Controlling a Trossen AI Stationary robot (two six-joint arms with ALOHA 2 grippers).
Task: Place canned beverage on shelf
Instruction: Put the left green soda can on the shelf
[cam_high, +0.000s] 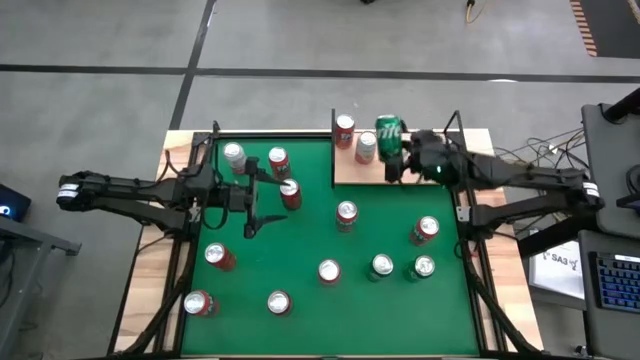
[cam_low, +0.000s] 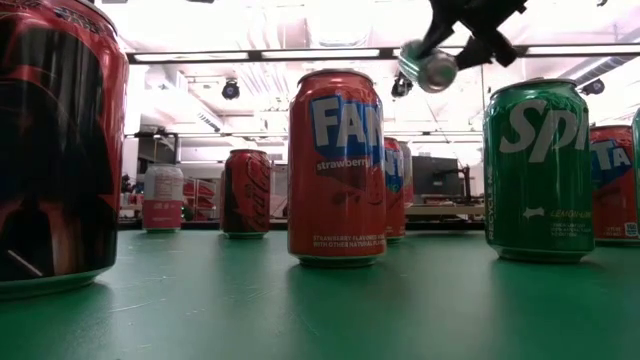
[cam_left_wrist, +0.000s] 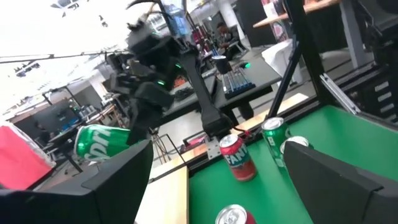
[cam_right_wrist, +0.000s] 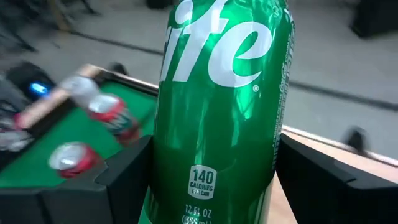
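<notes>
Above the shelf (cam_high: 400, 165), my right jaws (cam_high: 398, 152) clamp the green can (cam_high: 389, 133) across its midbody, lifted and tilted. It looks smooth, rigid and probably slippery, so that middle hold seems wise. Over the tabletop (cam_high: 300, 250), my left jaws (cam_high: 262, 205) hang released and empty.

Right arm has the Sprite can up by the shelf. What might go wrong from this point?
1. The green can in the right gripper looks tilted over the shelf; released like that, it may tip.
2. Two cans already stand on the shelf close by, so the descending can could knock them.
3. The left gripper, jaws open, sits among the table's cans and might bump one.
</notes>
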